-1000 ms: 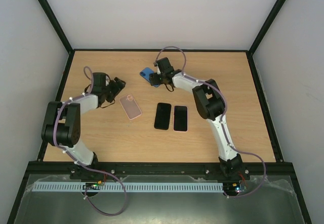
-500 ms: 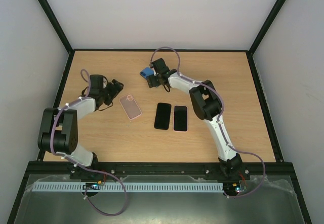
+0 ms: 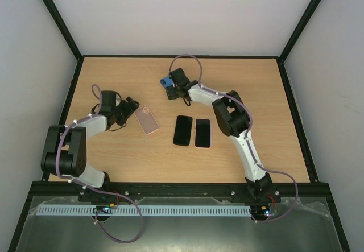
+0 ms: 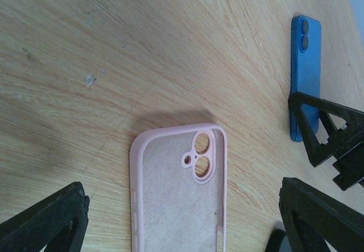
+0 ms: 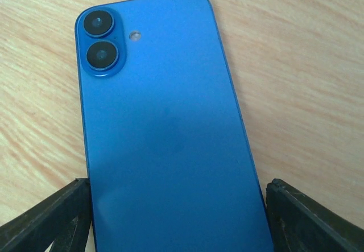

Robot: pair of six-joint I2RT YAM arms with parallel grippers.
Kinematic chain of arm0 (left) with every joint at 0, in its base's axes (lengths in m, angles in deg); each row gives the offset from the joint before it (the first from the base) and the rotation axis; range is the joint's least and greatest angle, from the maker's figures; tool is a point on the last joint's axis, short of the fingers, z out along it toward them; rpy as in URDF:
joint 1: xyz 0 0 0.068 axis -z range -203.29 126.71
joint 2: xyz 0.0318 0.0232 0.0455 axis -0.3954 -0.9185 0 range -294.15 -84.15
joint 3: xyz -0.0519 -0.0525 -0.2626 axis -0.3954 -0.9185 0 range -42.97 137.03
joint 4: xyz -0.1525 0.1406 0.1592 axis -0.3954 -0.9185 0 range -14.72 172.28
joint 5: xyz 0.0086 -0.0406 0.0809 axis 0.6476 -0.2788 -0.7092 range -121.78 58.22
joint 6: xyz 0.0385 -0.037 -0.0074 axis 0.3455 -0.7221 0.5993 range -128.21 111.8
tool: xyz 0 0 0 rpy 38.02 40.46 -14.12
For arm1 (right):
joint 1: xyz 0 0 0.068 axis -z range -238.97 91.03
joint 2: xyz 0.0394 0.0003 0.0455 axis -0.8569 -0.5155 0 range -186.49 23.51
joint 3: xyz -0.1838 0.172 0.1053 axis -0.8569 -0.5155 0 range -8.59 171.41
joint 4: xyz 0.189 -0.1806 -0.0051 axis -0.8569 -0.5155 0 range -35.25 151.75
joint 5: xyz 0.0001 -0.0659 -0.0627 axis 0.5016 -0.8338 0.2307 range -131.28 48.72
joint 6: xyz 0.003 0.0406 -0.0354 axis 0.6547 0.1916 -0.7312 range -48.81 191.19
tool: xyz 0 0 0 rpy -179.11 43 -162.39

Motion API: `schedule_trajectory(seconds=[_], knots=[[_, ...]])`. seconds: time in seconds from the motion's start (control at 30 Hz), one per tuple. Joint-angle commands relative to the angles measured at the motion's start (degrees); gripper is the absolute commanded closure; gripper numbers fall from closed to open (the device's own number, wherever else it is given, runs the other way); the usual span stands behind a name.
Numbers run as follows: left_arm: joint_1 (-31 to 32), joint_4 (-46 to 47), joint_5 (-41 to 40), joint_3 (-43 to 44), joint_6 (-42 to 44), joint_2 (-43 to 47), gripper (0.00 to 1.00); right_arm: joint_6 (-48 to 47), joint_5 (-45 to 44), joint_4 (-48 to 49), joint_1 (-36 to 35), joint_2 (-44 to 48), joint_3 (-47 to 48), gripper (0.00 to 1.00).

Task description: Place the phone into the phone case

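Wooden table [image 3: 267, 93]: left hand [image 4: 183, 188] agape (empty) over case [image 4: 170, 223], right hand [image 5: 177, 184] astride phone [image 5: 165, 121], grip unclear.

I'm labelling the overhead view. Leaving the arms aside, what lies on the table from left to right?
In order: pink case → blue phone → black phone → pink-rimmed phone.

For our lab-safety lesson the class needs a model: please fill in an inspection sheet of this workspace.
Surface: wooden table, one small scuff.
Job's things: blue phone face down, far centre; pink case open side up, empty.
Clutter: black phone and pink-edged phone side by side, screens up.
Grippers: left gripper open, flanking the case; right gripper straddles the blue phone, grip unclear.
Cables: purple cables run along both arms.
Surroundings: white walls, black frame.
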State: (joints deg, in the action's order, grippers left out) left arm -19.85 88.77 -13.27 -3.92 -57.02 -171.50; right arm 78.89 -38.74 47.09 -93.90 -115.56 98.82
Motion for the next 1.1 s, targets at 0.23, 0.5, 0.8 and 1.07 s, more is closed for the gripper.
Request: schedule_trajectory(seconds=[0.23, 0.5, 0.8, 1.07], knots=[[-0.28, 0.66, 4.74, -2.65, 1.42, 3.18, 0.12, 9.53, 1.11, -1.97, -2.31, 7.66, -17.75, 0.30], [0.68, 8.75, 10.14, -5.26, -1.16, 2.68, 0.23, 16.17, 8.48, 5.67, -2.59, 16.14, -30.23, 0.35], [4.52, 16.45, 12.96, -4.42, -4.22, -1.71, 0.28, 20.76, 19.39, 12.82, -3.39, 18.57, -35.88, 0.38], [6.61, 21.80, 13.82, -4.13, -6.84, -6.18, 0.31, 22.92, 24.90, 17.96, -5.50, 19.85, -39.30, 0.38]])
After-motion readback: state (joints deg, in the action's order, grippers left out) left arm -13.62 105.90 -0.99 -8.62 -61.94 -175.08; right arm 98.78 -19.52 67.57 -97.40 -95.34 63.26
